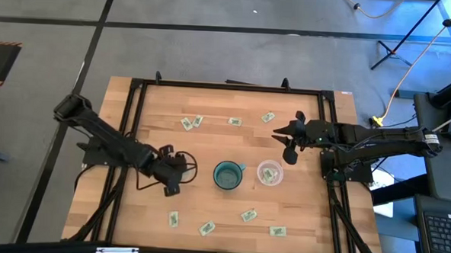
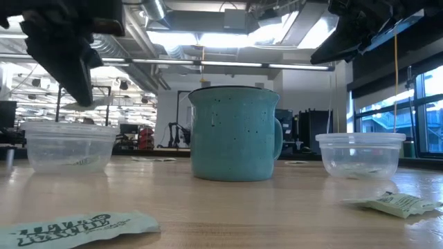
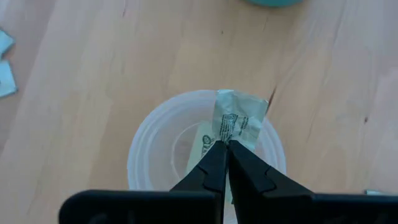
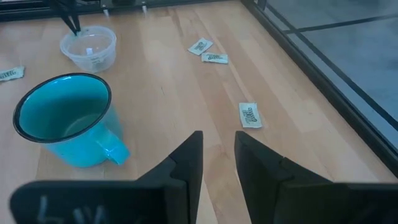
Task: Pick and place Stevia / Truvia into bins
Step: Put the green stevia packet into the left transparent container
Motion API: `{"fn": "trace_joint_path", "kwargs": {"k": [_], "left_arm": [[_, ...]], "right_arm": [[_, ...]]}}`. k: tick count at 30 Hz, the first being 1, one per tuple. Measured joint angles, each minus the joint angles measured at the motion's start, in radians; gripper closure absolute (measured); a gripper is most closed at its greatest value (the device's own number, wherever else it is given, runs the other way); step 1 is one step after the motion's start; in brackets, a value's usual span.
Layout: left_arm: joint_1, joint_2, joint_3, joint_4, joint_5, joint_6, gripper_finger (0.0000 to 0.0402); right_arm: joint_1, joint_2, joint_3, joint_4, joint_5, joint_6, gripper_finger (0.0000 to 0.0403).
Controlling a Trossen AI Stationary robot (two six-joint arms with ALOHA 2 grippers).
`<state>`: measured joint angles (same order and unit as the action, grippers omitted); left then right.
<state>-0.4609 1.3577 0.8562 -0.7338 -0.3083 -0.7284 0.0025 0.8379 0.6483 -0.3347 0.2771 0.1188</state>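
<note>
Clear cup [image 3: 205, 155] sits directly under the left gripper [image 3: 225, 148], which pinches a packet [image 3: 236, 121]: release step (one packet seems already inside). Next move likely calls for opening the fingers; right gripper [image 4: 219, 146] waits narrowly parted above the table near the mug [image 4: 65, 118].

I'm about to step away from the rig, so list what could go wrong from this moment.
1. The left gripper pinches only the lower edge of a packet above the clear cup. Released off-centre, it may catch the rim or land outside.
2. That light cup could tip if the fingers dip and nudge it.
3. The right gripper, open above the table, hangs near the teal mug and could bump it when it descends.
</note>
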Motion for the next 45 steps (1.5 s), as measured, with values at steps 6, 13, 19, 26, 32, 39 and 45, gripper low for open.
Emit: {"fn": "trace_joint_path", "kwargs": {"k": [6, 13, 19, 26, 32, 39, 45], "left_arm": [[0.021, 0.052, 0.000, -0.009, 0.059, -0.009, 0.0394], [0.026, 0.096, 0.001, -0.043, 0.093, -0.047, 0.0393], [0.028, 0.102, 0.001, -0.049, 0.090, -0.054, 0.0387], [0.038, 0.088, 0.001, -0.053, 0.091, -0.047, 0.0347], [0.044, 0.050, 0.013, -0.043, 0.138, -0.022, 0.0326], [-0.026, 0.043, 0.014, 0.149, 0.361, 0.069, 0.0326], [-0.124, 0.052, 0.015, 0.290, 0.297, 0.176, 0.0326]], "right_arm": [[0.000, 0.000, 0.000, 0.000, 0.000, 0.000, 0.0306], [0.000, 0.000, 0.000, 0.001, 0.000, 0.000, 0.0306], [0.000, 0.000, 0.000, 0.001, 0.000, 0.000, 0.0306], [0.000, 0.000, 0.000, 0.001, 0.000, 0.000, 0.0306], [0.000, 0.000, 0.000, 0.001, 0.000, 0.000, 0.0306], [0.000, 0.000, 0.000, 0.001, 0.000, 0.004, 0.0306], [0.000, 0.000, 0.000, 0.001, 0.000, 0.004, 0.0306]]}}
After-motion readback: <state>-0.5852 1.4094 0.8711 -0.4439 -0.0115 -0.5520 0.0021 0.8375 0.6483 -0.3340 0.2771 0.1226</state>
